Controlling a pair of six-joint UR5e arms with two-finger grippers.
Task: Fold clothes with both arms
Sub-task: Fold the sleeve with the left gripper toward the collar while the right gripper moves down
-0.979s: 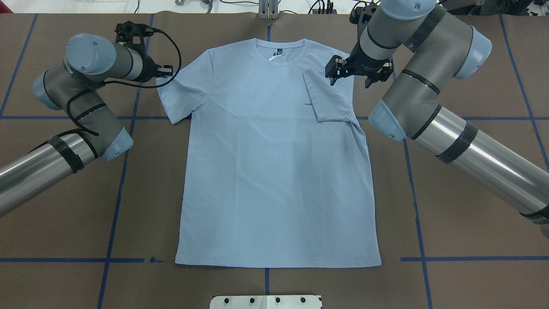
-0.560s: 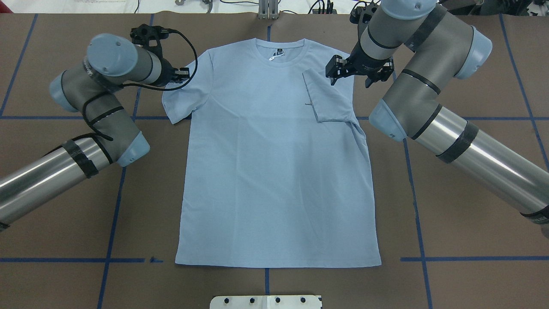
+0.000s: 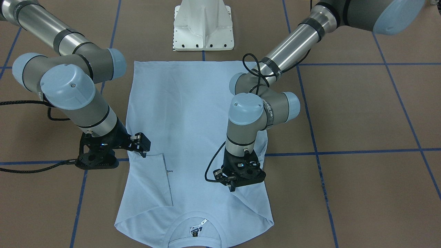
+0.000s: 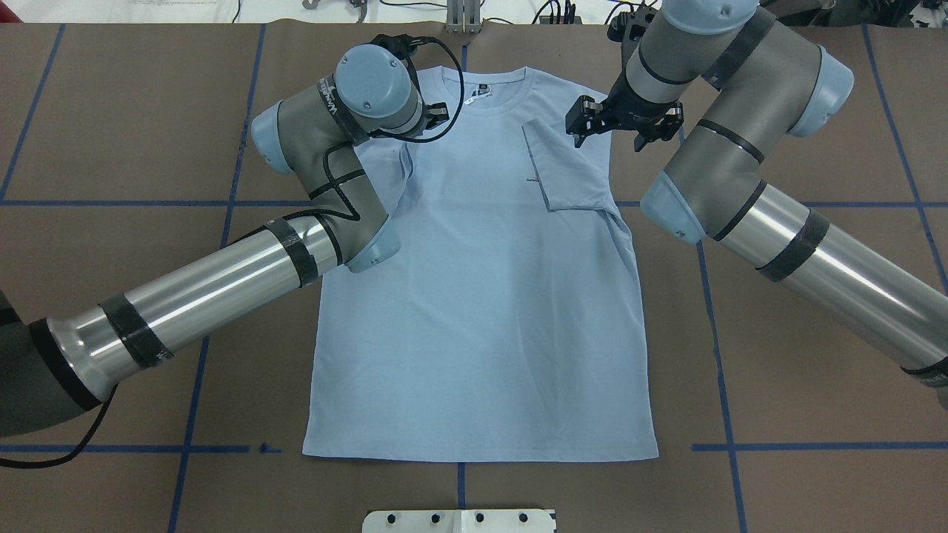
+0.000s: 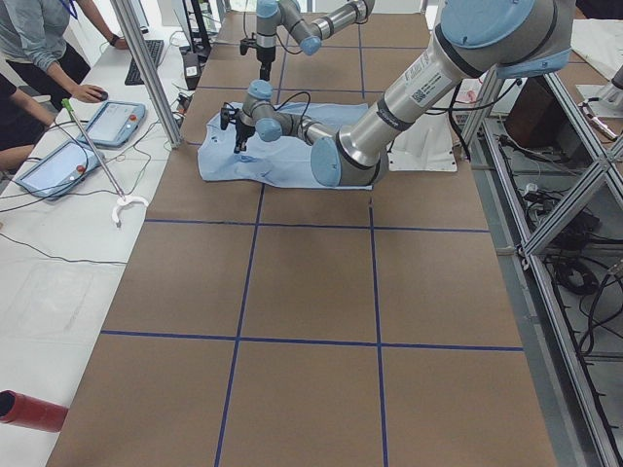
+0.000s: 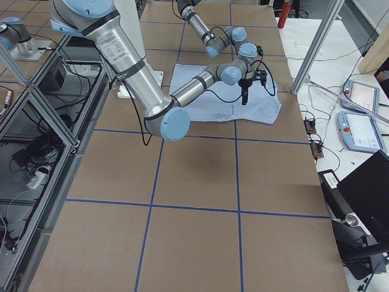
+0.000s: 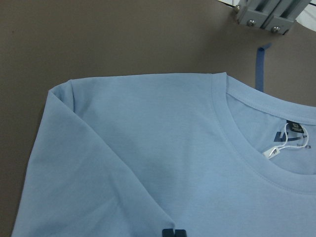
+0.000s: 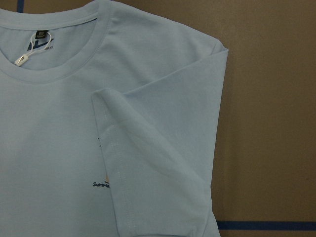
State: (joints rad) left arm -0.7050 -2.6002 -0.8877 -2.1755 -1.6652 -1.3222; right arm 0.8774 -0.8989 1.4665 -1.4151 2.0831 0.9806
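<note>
The pale light-blue short-sleeved T-shirt (image 4: 481,296) lay flat at the centre of the brown paper-covered desk (image 4: 800,400). The left gripper (image 3: 233,186) was closed on the raised left sleeve (image 3: 249,201). The right gripper (image 4: 609,135) hung open and empty over the folded right sleeve (image 4: 570,170).

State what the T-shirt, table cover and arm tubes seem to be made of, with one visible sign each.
T-shirt: soft matte knit, probably cotton jersey; it creases and shows stitched hems.
Table cover: brown and matte, likely paper or card; it lies flat and dull, marked with blue lines.
Arm tubes: bare metal, likely aluminium; they show bright, streaky reflections.
</note>
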